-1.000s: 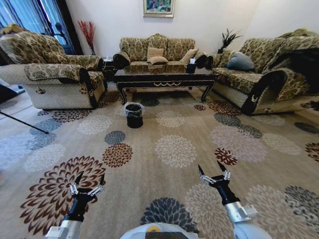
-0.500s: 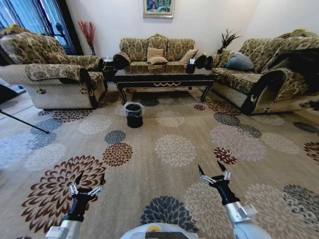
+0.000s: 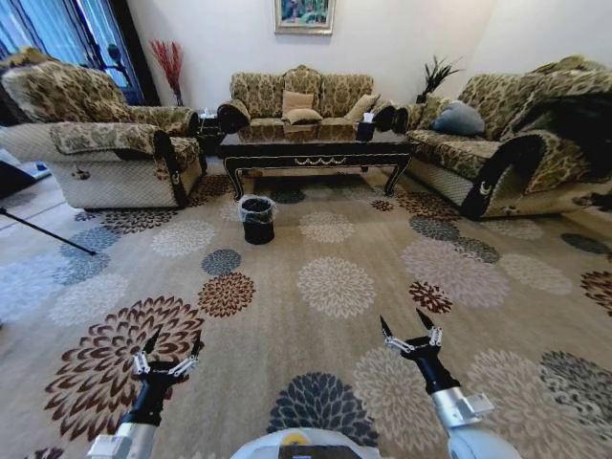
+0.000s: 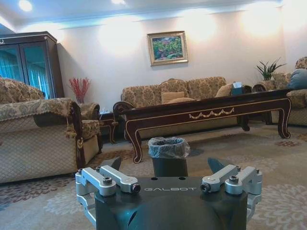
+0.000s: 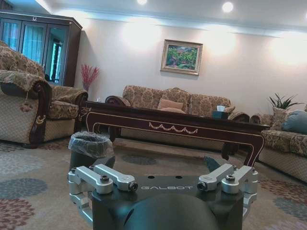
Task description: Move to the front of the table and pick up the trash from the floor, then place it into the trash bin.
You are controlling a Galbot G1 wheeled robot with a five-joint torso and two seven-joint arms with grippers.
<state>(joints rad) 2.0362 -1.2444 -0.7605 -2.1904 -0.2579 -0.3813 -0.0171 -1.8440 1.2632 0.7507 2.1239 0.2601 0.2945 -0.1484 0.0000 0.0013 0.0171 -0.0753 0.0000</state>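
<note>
so both arms are just held out low in front of the robot, pointing forward over the floor. left gripper hangs above a big brown flower on the carpet, right gripper sits a bit further forward over a cream one. jaws on both are spread wide in a v, nothing in either.

table is well ahead across the room, one of it, dark glossy wood with the gold scroll on the front. bin stands on the carpet just in front of the table's left end, one bin, black with a clear bag over the rim. from the left wrist view it lines up right past the gripper.

three sofas ring the table. can't make out any trash on the floor from here.
</note>
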